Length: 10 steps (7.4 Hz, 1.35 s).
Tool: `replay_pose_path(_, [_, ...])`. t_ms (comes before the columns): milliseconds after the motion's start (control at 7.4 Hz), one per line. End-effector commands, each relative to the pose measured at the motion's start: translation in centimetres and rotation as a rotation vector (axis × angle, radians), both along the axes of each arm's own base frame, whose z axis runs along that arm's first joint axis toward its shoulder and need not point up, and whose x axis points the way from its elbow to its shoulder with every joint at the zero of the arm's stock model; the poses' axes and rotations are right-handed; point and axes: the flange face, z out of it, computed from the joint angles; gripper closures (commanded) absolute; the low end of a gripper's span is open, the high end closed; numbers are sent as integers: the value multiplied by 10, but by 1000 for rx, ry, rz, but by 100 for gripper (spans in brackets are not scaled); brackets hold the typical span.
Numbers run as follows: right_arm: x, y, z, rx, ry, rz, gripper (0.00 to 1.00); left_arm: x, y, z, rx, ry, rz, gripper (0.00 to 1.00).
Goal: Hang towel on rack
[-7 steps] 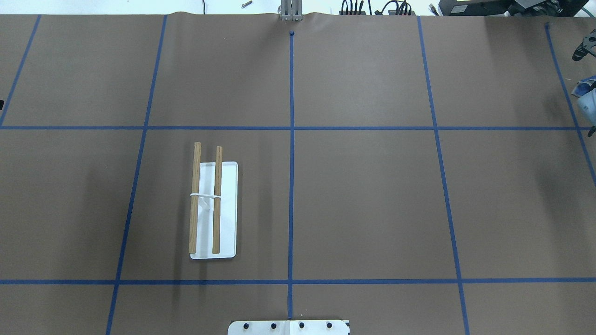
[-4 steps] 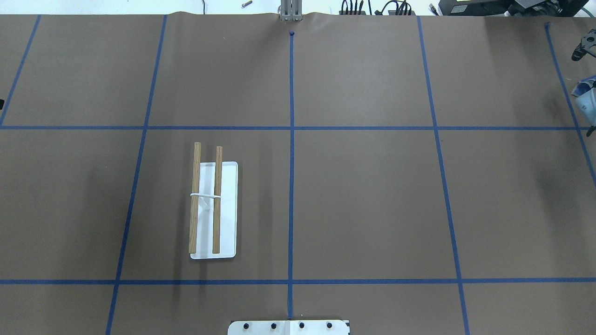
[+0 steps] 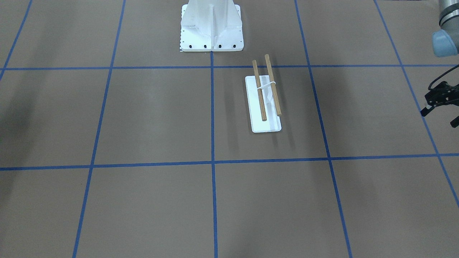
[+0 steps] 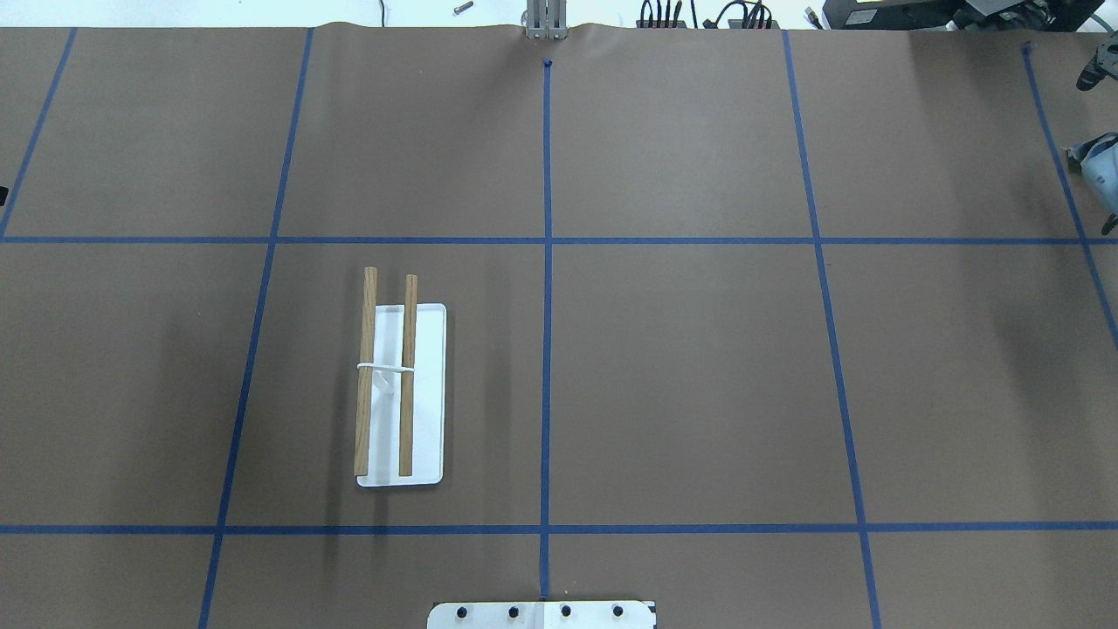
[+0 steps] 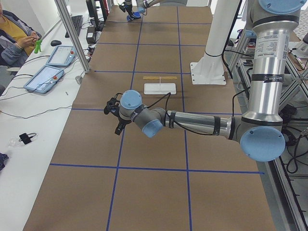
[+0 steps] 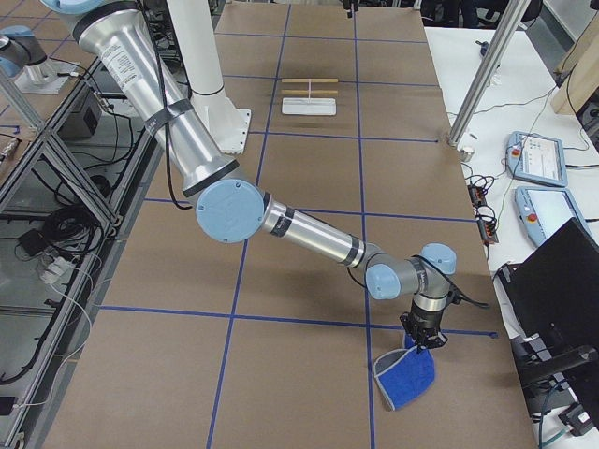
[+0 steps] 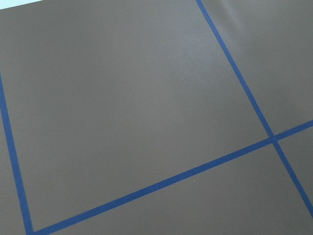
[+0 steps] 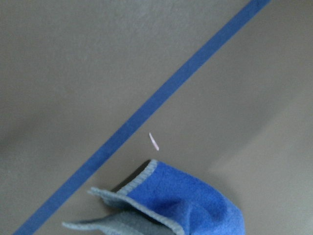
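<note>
The rack (image 4: 402,393) stands left of the table's middle, with a flat white base and two parallel wooden rods, both bare; it also shows in the front view (image 3: 266,100). The towel (image 6: 404,382), blue with a light grey edge, lies at the table's right end with one edge raised. My right gripper (image 6: 419,348) points down onto that raised edge; it is shut on the cloth. The right wrist view shows the folded towel (image 8: 195,200) close below. My left gripper (image 3: 439,118) hovers far from the rack at the table's left end, its fingers apart and empty.
The big white bolted pedestal (image 3: 211,25) stands at the robot's side of the table. Blue tape lines grid the brown table cover. A side bench with tablets (image 5: 48,77), an aluminium post (image 6: 477,84) and a seated person (image 5: 14,38) lie along the far edge.
In the overhead view the right arm's wrist at the right edge has shifted toward the far side of the table. The rack has not moved.
</note>
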Motion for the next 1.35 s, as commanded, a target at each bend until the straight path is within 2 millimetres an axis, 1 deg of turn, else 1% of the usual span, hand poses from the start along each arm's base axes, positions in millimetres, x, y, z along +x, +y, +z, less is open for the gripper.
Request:
replay_pose_path(0, [62, -22, -116, -69, -153, 141, 100, 3, -10, -23, -32, 43, -43, 2])
replay_pose_path(135, [46, -4, -206, -160, -169, 285, 100, 7, -18, -42, -75, 89, -71, 2])
replay_pose_path(270, [-2, 22, -296, -256, -190, 440, 100, 11, -23, -57, -117, 133, -82, 2])
replay_pose_path(405, [-52, 49, -355, -316, -227, 558, 100, 20, -35, -81, -170, 181, -114, 2])
replay_pose_path(541, [-96, 72, -399, -365, -278, 663, 100, 45, -45, -113, -252, 244, -140, 2])
replay_pose_path(676, [-126, 93, -439, -459, -370, 749, 100, 79, -47, -142, -337, 317, -151, 2])
replay_pose_path(811, [-150, 103, -488, -567, -460, 823, 100, 114, -52, -169, -412, 376, -155, 2])
replay_pose_path(946, [-199, 120, -536, -659, -494, 907, 100, 141, -56, -203, -502, 427, -167, 2])
replay_pose_path(1081, [-234, 133, -577, -715, -522, 970, 100, 166, -62, -230, -639, 486, -227, 2])
replay_pose_path(1216, [-259, 147, -612, -760, -549, 988, 100, 184, -63, -257, -763, 538, -254, 2])
